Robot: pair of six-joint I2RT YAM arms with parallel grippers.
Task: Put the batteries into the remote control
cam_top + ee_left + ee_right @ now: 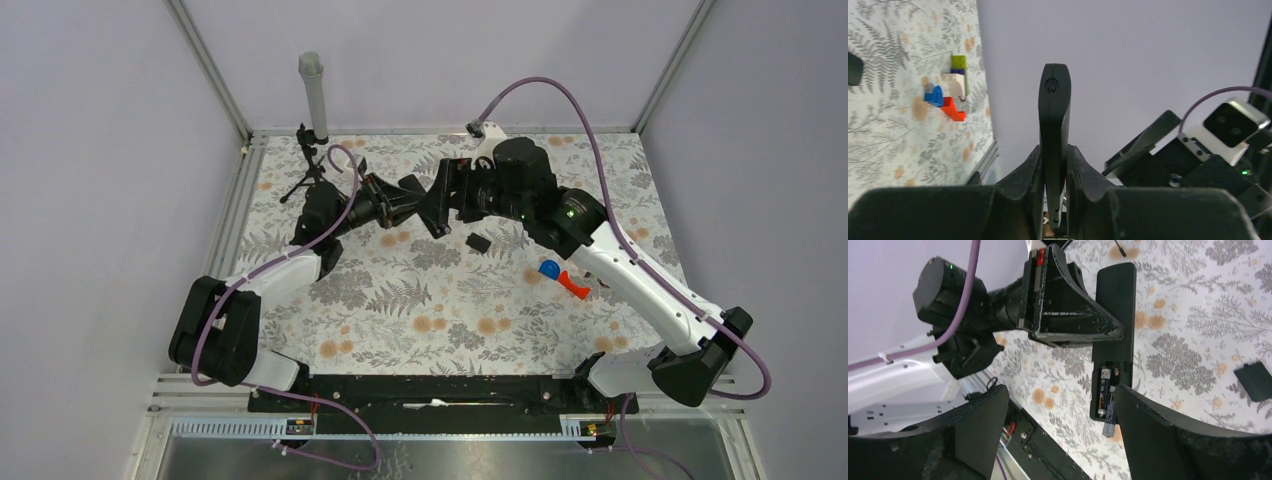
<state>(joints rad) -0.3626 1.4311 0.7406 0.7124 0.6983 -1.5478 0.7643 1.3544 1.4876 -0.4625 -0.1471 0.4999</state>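
Nearest in, right of centre on the worktop point(400, 300), sit the red and blue toy pieces point(560, 277), well apart from the action. Just beyond them lies a short black loose piece point(478, 242), flat on the fern print.

Now to the middle, above the worktop, where both arms meet. The left end effector point(1054, 156) is clamped tight on the remote point(1054, 115), which stands edge-on between its fingers point(1028, 175) in the left wrist view. From the right wrist, that grip sits about midway along the remote point(1115, 315), back side up, with the bay at its end uncovered. One battery point(1103, 389) lies inside the bay. A second battery point(1110, 423) rests askew, its pale end poking out past the remote's edge.

The right end effector point(1058, 405) faces that bay with its jaws spread wide, holding nothing. The second battery is just beside its right finger point(1158, 440); whether they touch, I can't quite tell from this angle.

Further back on the left stands a small black tripod point(305, 172), and at the far edge a grey post point(313, 95) rises upright.
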